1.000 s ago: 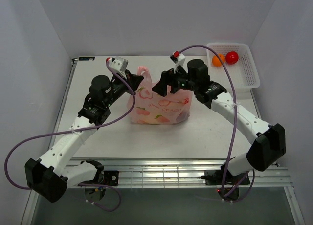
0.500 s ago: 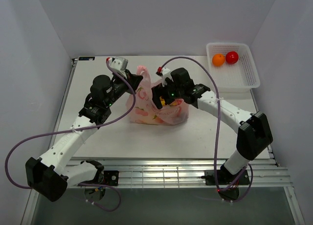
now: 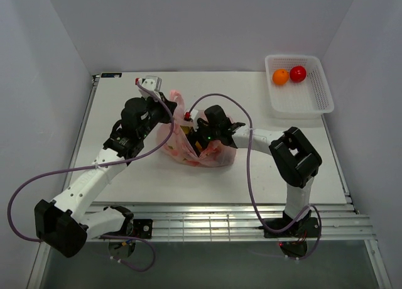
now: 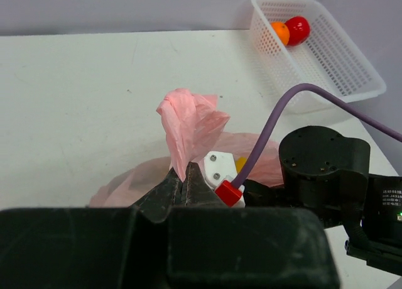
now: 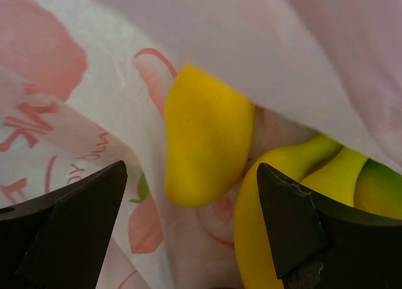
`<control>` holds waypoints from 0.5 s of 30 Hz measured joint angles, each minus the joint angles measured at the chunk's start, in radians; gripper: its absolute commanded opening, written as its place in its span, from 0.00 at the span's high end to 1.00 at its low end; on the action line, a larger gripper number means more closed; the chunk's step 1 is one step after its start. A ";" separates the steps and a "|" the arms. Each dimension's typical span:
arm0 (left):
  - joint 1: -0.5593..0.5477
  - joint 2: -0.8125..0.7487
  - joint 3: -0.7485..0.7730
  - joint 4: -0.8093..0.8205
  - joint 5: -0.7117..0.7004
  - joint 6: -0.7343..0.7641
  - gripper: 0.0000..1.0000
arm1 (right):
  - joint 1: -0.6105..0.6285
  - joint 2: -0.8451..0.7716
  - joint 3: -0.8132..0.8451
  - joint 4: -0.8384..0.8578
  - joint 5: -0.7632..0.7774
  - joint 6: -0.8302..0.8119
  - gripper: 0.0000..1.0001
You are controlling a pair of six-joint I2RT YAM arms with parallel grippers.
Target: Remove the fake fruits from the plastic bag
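Overhead, my left gripper (image 3: pixel 171 102) is closed on the bunched handle (image 3: pixel 178 98) of the pink plastic bag (image 3: pixel 188 152), holding it up above the table (image 3: pixel 125 182). My right gripper (image 3: pixel 195 133) is pushed down into the bag's mouth, and from this view I cannot tell how its fingers stand. The bag sits near the middle of the table, sagging around my right wrist. Well apart, at the far right corner, the white basket (image 3: pixel 311 100) holds the orange fruit (image 3: pixel 280 76) and the red fruit (image 3: pixel 298 73) side by side, touching or nearly so.

From my left wrist, the handle (image 4: pixel 188 122) rises as a twisted pink tuft, and my left gripper (image 4: pixel 186 176) is pinching its base between pressed-together fingers. The rest of the bag (image 4: pixel 125 179) spreads low behind them. My right arm's black wrist (image 4: pixel 323 169) fills the lower right, with a sliver of yellow showing beside it. The basket (image 4: pixel 339 63) is at the upper right with the orange fruit (image 4: pixel 280 32) and red fruit (image 4: pixel 298 29) in its far end.

From my right wrist, my right gripper (image 5: pixel 191 176) is spread wide inside the bag (image 5: pixel 94 81), gripping nothing. Between the fingers (image 5: pixel 75 232) lies a rounded yellow fruit (image 5: pixel 207 138), and just beside it the banana (image 5: pixel 270 201), green at one end, partly draped by the pink film.
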 measured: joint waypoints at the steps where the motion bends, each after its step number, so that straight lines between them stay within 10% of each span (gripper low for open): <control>1: 0.000 0.000 -0.005 -0.012 -0.014 -0.007 1.00 | 0.002 0.018 0.000 0.018 0.002 0.000 0.10; 15: 0.000 0.000 -0.021 -0.176 -0.244 -0.150 1.00 | 0.134 0.106 -0.009 0.121 0.121 -0.118 0.06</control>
